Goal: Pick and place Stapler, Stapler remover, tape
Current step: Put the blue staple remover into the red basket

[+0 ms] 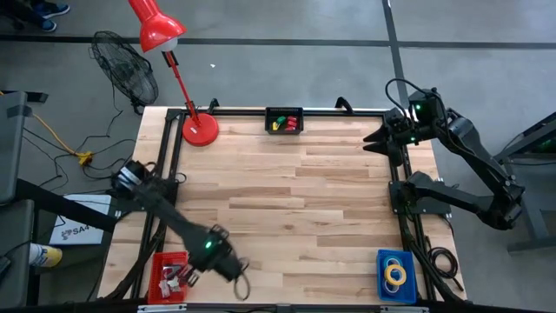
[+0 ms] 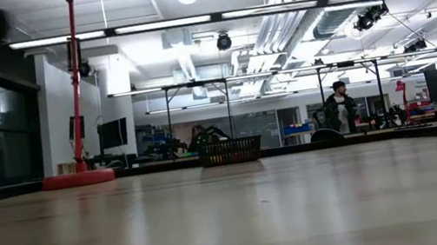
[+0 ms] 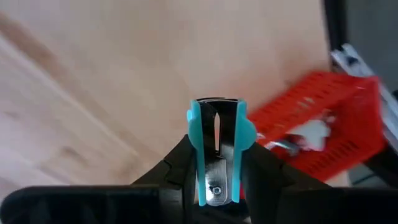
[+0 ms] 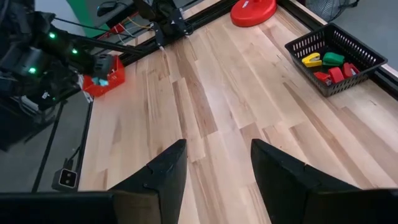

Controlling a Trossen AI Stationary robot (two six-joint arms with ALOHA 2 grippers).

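My left gripper (image 3: 216, 180) has its jaws closed on the small turquoise-handled staple remover with metal claws (image 3: 216, 152), held upright just beside the red perforated plastic bin (image 1: 167, 276) at the near left corner of the pale wooden plank table (image 1: 287, 191). The bin seems to hold more pale metal pieces, though I can't make them out. I judge the step to be carrying the staple remover away to wherever it belongs, so I should keep the squeeze firm on its smooth handles, lift clear of the bin wall before swinging, and travel level. My right gripper (image 4: 214, 168) waits at the far right edge with its jaws partly open and empty. The tape rolls (image 1: 397, 273) lie in the blue tray (image 1: 382, 259) at the near right corner.
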